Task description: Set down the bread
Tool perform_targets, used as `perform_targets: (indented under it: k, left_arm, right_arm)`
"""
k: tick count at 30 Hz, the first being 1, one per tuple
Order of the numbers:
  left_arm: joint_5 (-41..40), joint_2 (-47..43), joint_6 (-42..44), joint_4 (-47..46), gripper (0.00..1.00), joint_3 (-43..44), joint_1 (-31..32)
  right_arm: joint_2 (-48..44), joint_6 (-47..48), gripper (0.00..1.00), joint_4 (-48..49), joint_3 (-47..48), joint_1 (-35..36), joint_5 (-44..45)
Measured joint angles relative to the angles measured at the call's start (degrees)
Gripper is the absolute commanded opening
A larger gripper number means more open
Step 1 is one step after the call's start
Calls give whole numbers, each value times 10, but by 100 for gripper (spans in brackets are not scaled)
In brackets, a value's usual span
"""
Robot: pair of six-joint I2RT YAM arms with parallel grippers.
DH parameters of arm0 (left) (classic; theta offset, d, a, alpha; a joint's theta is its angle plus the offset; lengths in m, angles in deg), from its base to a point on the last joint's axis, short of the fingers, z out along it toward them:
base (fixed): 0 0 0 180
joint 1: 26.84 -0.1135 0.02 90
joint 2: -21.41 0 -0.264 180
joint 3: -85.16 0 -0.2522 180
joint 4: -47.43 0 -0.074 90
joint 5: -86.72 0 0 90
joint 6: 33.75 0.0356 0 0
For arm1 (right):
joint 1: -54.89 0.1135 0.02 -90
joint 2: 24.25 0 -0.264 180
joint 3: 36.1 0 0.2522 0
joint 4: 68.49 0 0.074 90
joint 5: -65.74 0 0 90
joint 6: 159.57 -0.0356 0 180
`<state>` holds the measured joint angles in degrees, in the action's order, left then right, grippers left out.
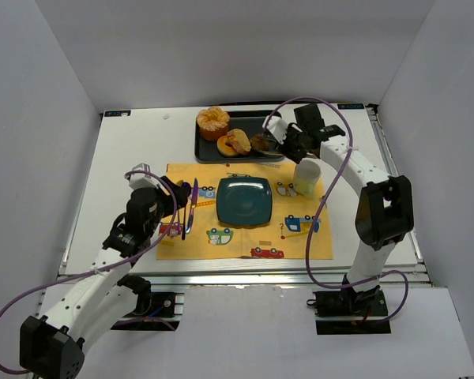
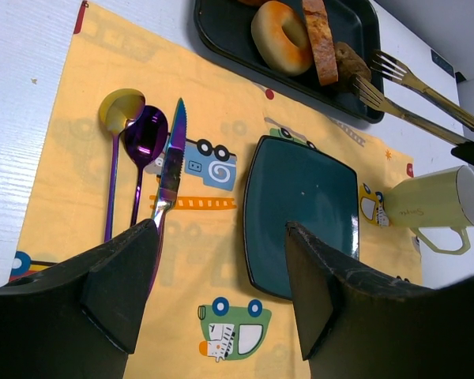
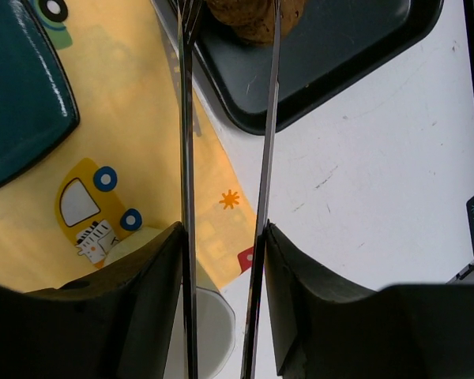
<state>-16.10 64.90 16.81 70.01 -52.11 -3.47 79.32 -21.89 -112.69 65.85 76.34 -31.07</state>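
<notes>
The bread, a tan slice with a brown crust, stands on edge against a ring doughnut in the black tray; from above the bread shows mid-tray. My right gripper is shut on metal tongs, one arm pressed against each finger. The fork-like tong tips sit on either side of a rough brown lump at the tray's right end, to the right of the bread. My left gripper hangs open over the yellow placemat, holding nothing.
A teal square plate lies in the middle of the placemat. A pale mug stands just below my right gripper. A yellow spoon, a purple spoon and a knife lie left of the plate. A large orange bun sits at the tray's left.
</notes>
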Motion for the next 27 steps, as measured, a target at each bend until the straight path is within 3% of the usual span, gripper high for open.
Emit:
perform_targets:
  k: [6, 11, 16, 27]
  left_arm:
    - [0, 9, 0, -3, 75, 0, 0]
    - [0, 12, 1, -3, 75, 0, 0]
    - [0, 13, 3, -3, 75, 0, 0]
    - [0, 13, 8, -2, 75, 10, 0]
  right_arm:
    - [13, 10, 40, 17, -11, 1, 21]
    - [15, 16, 16, 32, -17, 2, 27]
    - [0, 17, 3, 64, -49, 3, 35]
    - [-151, -5, 0, 81, -94, 3, 4]
